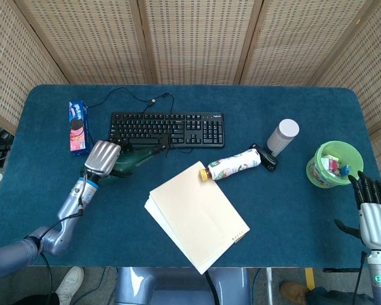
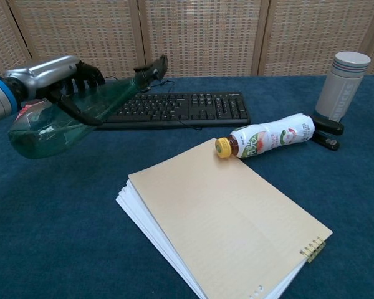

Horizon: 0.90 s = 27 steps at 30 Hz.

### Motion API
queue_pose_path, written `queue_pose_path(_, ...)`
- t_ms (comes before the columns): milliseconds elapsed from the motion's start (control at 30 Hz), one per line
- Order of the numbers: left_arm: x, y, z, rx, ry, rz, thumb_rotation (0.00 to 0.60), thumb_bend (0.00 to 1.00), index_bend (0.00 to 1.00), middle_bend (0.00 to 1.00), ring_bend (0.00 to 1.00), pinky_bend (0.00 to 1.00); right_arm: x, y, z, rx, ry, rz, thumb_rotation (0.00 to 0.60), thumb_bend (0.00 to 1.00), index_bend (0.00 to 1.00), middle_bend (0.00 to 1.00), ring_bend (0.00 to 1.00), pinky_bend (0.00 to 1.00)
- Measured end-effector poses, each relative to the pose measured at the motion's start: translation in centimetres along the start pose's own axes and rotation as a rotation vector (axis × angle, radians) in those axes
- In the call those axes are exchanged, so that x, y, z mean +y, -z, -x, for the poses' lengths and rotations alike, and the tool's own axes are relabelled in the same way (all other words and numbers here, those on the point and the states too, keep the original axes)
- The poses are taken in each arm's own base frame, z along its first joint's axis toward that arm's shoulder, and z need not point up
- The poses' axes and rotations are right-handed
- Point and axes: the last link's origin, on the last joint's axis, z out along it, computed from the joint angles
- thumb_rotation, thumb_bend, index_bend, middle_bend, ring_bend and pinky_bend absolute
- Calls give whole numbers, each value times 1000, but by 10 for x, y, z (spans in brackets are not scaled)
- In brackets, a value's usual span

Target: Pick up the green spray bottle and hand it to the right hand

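Both views bright, even, diffuse light, no hard glare. Soft short shadows under the notebook [image 2: 224,218] and keyboard [image 2: 174,107] on the blue surface [image 1: 292,210]. Head view sharp centre to edge (slight wide-angle bend at the corners). Chest view crisp; mild sheen on the left robot hand [image 2: 53,75].

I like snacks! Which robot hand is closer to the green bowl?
Right. The right robot hand sits just below the green bowl; the left robot hand is far across the table.

Between my hands: notebook [image 1: 197,216], lying drink bottle [image 1: 235,165], keyboard [image 1: 166,129] block low; bare cloth near front edge.
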Motion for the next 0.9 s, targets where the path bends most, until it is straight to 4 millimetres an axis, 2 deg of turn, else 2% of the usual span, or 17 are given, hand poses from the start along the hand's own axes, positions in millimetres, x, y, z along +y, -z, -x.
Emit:
queue_pose_path(267, 32, 7, -35, 76, 646, 64, 600, 101, 629, 512, 515, 579, -12, -15, -5, -123, -258, -32, 600, 0, 0, 0, 0, 0)
queue_pose_path(400, 63, 6, -48, 95, 912, 119, 600, 98, 627, 512, 515, 579, -24, -27, -10, -208, -414, -55, 600, 0, 0, 0, 0, 0)
queue_pose_path(600, 99, 0, -49, 98, 1008, 172, 600, 77, 621, 510, 515, 579, -50, -48, -15, -368, -591, -87, 600, 0, 0, 0, 0, 0)
queue_pose_path(900, 145, -14, -49, 125, 1036, 232, 600, 63, 620, 510, 514, 579, -97, -81, -18, -549, -829, -114, 600, 0, 0, 0, 0, 0)
